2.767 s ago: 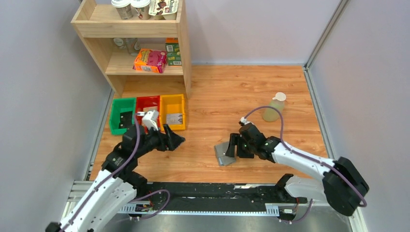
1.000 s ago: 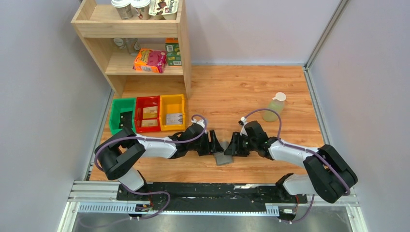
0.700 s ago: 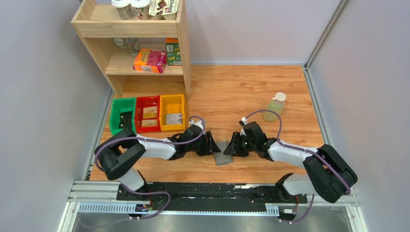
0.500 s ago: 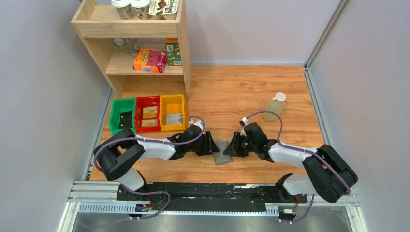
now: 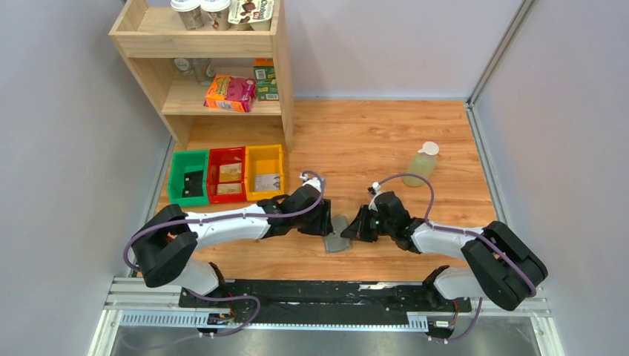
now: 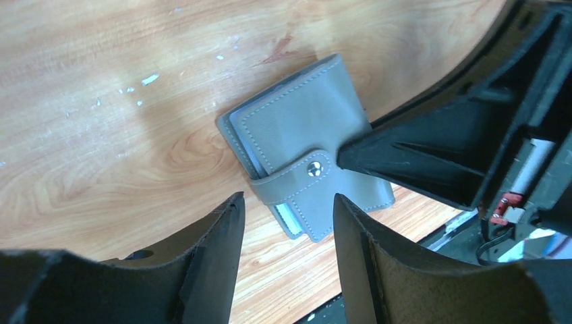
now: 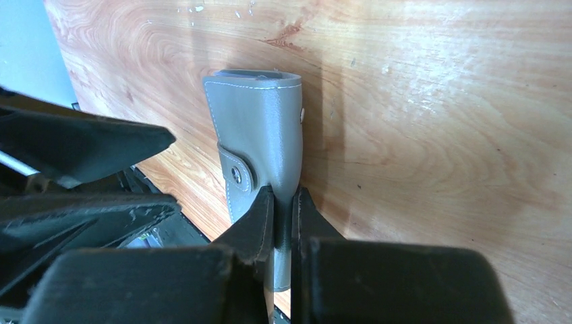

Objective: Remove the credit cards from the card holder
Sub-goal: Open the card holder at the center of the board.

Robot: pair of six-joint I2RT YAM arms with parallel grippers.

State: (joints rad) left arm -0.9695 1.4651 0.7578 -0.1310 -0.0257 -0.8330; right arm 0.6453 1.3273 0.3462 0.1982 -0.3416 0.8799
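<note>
Currently the right gripper [image 7: 283, 194] is pinching the wallet [image 6: 303, 135] by one edge. Its fingers are pressing together with only thin grey material between them. The grip is sitting just beside the tab [image 6: 297, 177].

The wallet is lying closed near the front middle of the table [image 5: 371, 141], between the two arms. The tab is wrapping over the edge and its snap [image 6: 312, 171] is looking fastened. A pale bluish strip is showing at the open side below the tab. I can't tell whether the wallet is resting flat or lifting slightly at the pinched end.

The left gripper [image 6: 284, 202] is coming at the wallet from the opposite side, fingers spread. The wallet's near corner and the tab are sitting in the gap between them. From the left wrist view neither finger is looking like it's touching the wallet. The two grippers are facing each other, tips close together over the wallet.

No cards are showing at the wallet itself. Two tan cards [image 5: 230, 172] are lying in the red bin [image 5: 226, 150], well off to the left, with a green bin and a yellow bin on either side. A shelf [image 5: 215, 44] is standing behind the bins. A bottle [image 5: 421, 165] is standing toward the right, well apart from the arms.
</note>
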